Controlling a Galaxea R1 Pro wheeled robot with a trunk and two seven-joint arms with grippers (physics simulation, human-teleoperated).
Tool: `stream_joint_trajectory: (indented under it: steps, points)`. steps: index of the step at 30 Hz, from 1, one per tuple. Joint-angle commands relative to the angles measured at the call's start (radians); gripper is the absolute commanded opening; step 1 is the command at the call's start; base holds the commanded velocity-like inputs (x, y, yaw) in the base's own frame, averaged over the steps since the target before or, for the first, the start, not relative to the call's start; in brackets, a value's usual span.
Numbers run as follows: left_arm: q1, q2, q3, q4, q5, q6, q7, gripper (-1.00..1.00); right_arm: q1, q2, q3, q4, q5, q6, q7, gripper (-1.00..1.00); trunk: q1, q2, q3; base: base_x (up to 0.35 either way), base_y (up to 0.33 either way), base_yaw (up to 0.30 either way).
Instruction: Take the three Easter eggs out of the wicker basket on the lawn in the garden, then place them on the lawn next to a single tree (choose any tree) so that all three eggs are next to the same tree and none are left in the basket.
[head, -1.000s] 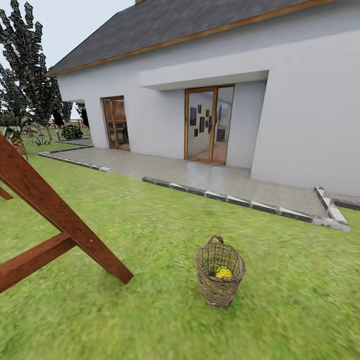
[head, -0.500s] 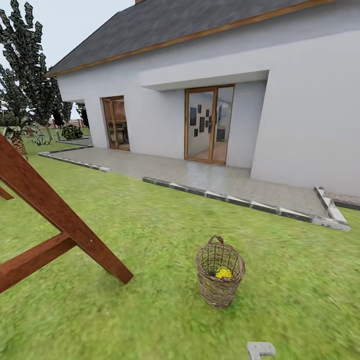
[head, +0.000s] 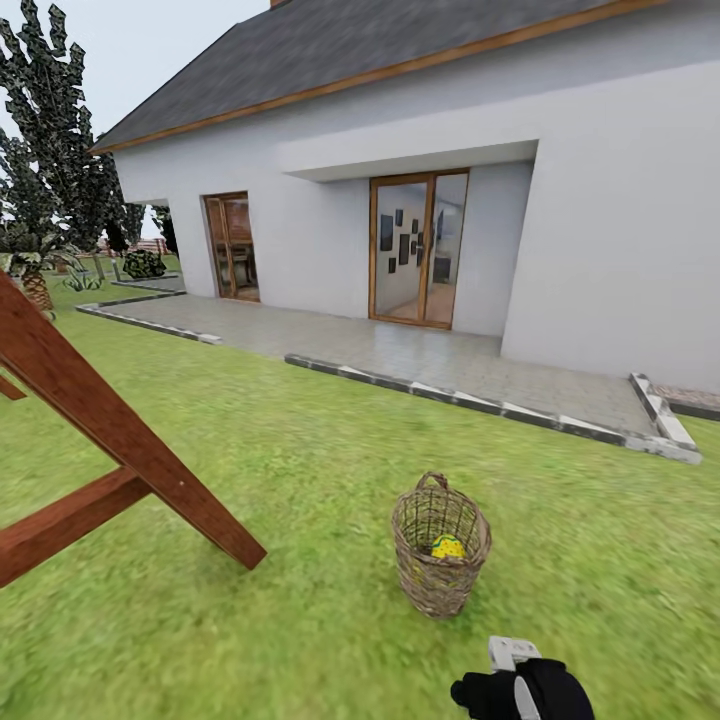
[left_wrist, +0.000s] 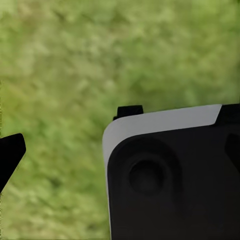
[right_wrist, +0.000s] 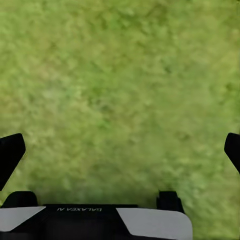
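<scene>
Change: my right gripper (head: 505, 655) has risen into the head view, below the wicker basket (head: 440, 545).
Basket: one Easter egg (head: 447, 546) visible inside.
Grip: right fingertips (right_wrist: 11, 155) spread wide, empty; left, I cannot tell.

"GALAXEA AI" upside-down on black robot housing (right_wrist: 95, 215), right wrist view; no other text.

From my seat the wicker basket (head: 440, 545) looks like rough woven twigs, lawn (head: 300, 450) is matt mottled grass, that wooden frame (head: 110, 440) smooth reddish timber, right claw (head: 512, 655) matt black-and-grey plastic.
</scene>
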Motion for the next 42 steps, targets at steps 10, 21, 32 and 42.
stream_joint_trajectory:
  steps: [10, 21, 32, 42]
  points:
    - [-0.001, -0.001, -0.008, 0.001, -0.002, -0.006, 0.008, 1.0, -0.041, 0.0, -0.021, -0.006, -0.062, 0.01, 0.001, 1.0, 0.0, -0.001, -0.001, 0.1, 0.014, 0.0]
    - [-0.001, 0.002, -0.008, 0.001, -0.002, -0.006, 0.008, 1.0, -0.044, 0.001, -0.066, 0.006, -0.131, 0.009, 0.006, 1.0, 0.0, -0.001, -0.001, 0.043, 0.11, -0.059]
    - [-0.001, 0.003, -0.009, 0.001, -0.003, -0.006, 0.008, 1.0, -0.044, 0.001, -0.066, 0.022, -0.134, -0.037, 0.007, 1.0, 0.0, -0.001, -0.001, 0.038, 0.268, -0.276]
    - [-0.001, 0.003, -0.009, 0.001, -0.003, -0.006, 0.008, 1.0, -0.044, -0.001, -0.071, 0.024, -0.136, -0.038, 0.007, 1.0, 0.0, -0.001, -0.001, 0.001, 0.037, -0.289]
